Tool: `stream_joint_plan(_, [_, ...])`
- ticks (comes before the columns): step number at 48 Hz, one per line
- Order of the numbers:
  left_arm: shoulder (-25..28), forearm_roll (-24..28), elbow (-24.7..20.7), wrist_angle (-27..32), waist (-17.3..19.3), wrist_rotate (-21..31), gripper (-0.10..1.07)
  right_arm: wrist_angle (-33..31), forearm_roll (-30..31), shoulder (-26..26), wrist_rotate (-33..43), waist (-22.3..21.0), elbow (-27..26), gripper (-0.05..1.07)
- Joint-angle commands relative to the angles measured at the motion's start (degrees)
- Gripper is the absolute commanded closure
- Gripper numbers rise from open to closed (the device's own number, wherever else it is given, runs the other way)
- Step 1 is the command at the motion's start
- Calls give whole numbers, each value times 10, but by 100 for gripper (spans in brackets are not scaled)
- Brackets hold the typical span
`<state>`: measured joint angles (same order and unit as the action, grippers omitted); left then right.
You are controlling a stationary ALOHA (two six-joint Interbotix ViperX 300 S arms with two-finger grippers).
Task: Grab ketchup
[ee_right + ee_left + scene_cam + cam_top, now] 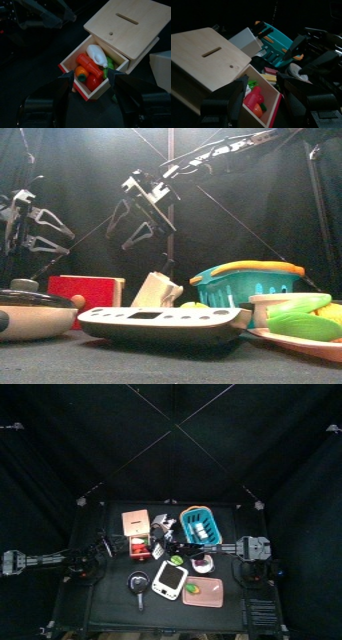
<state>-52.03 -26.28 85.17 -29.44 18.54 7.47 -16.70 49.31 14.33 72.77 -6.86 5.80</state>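
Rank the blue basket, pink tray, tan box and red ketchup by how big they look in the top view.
1. blue basket, largest.
2. pink tray and tan box: too alike to separate.
3. ketchup, smallest, only a small red patch inside the tan box.

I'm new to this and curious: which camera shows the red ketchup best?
The right wrist view: the ketchup lies uncovered in the open wooden box. The left wrist view shows it partly; the top view only a red speck; the front view hides it.
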Motion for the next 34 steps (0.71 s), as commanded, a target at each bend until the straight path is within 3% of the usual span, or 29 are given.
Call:
stream_joint_plan(1, [1,-1,-11,-3,7,-1,12,-25,-4,-15,-2,-4,-15,10])
stream_joint_plan(7, [1,-2,-11,-2,7,0,12,-99,-35,-15,-18,-3,-39,10])
stream_joint_plan(11, [1,-7,-10,1,7,0,12,-145,-77,-11,-76,0,-64,10])
stream_joint_plan(24, [1,-21,-9,6,7,-1,12,-219,-274,40,-419,-6,-173,10])
stream_joint_plan(34, [1,-21,-9,6,7,-1,12,-220,-408,76,-590,-33,-211,10])
